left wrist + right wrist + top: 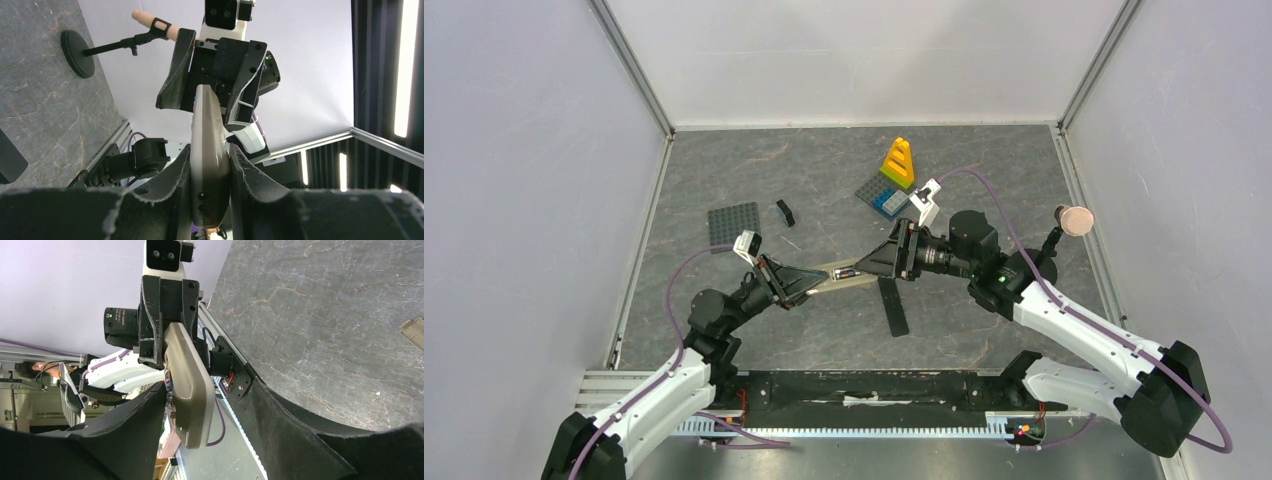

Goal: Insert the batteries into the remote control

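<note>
My left hand (210, 165) is clenched on the remote control (832, 281). Its two fingers (245, 175) press flat against the long sides of the near end, and the bar is held clear above the worktop (984, 180), near the middle of it. From my left wrist I see the remote edge-on, running straight away from me to the other hand.

My right hand (871, 264) faces the left one and takes the far end of the remote between its fingers without gripping. The fingers are spread. From the right wrist the bar lies close against one finger, with a clear gap to the other. A small dark shape (846, 271) shows on the remote's upper face, just by the right fingertips. I cannot tell what it is.

Below the right hand a flat black strip (892, 305) lies on the worktop. Farther back to the left sit a grey studded plate (732, 225) and, near it, a small black brick piece (785, 212). Back right, a yellow triangular block (898, 162) stands on a green brick, beside blue and grey bricks (879, 197). At the right edge is a black stand with a pink tip (1074, 220).
</note>
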Available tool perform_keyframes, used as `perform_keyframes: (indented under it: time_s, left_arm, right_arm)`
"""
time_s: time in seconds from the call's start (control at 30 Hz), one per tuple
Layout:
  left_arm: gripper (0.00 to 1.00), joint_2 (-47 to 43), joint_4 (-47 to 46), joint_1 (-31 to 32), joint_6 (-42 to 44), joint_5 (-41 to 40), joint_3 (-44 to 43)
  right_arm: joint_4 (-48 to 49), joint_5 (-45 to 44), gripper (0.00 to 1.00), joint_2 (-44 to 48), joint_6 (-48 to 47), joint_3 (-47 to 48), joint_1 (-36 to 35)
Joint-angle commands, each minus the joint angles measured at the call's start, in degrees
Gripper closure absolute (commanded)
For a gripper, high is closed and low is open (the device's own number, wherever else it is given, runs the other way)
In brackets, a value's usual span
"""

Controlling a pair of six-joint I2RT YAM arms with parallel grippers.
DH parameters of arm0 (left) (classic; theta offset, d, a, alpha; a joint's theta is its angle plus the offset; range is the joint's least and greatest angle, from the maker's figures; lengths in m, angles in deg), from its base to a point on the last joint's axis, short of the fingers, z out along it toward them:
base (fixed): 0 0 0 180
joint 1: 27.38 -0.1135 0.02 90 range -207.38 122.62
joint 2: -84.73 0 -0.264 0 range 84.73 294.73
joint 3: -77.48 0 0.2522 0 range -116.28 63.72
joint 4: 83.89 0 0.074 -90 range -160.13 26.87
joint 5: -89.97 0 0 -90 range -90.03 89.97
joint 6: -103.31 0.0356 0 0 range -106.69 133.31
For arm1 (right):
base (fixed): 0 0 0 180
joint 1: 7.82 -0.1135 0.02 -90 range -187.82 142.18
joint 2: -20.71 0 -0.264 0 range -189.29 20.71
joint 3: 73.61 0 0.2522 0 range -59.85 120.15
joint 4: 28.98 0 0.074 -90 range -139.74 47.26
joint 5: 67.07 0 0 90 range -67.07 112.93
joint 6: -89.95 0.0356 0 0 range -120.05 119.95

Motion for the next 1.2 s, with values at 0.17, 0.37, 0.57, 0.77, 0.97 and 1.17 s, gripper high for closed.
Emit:
perform_keyframes:
  time_s: [0.17, 0.37, 0.57, 0.77, 0.97, 1.17]
  left_arm:
    - [0.98, -0.5, -3.2, 0.1, 0.8, -0.1, -1.4]
    - [0.98, -0.2, -4.7, 0.1, -0.1, -0.9, -1.8]
    - [0.98, 0.3, -7.8, 0.2, -1.7, -2.1, -1.9]
    - [0.98, 0.5, -9.4, 0.1, -2.8, -2.5, -2.0]
    - [0.98, 0.4, -9.4, 0.1, -2.9, -2.5, -1.8]
    - [0.98, 0.5, -9.6, 0.1, -2.9, -2.5, -1.7]
  right_arm:
    - [-2.3, -0.4, 0.45, -0.2, -2.6, 1.4, 0.3]
    - [-2.0, 0.1, 0.51, -0.8, -3.8, 1.3, 0.1]
    - [-0.6, -0.1, 0.55, -1.6, -4.0, 0.8, -1.4]
    - [1.6, -0.7, 0.60, -2.5, -3.6, 0.4, -3.2]
    - [3.6, -1.6, 0.66, -3.0, -3.4, -0.1, -4.5]
    - [4.3, -2.5, 0.69, -4.0, -3.5, 0.0, -5.9]
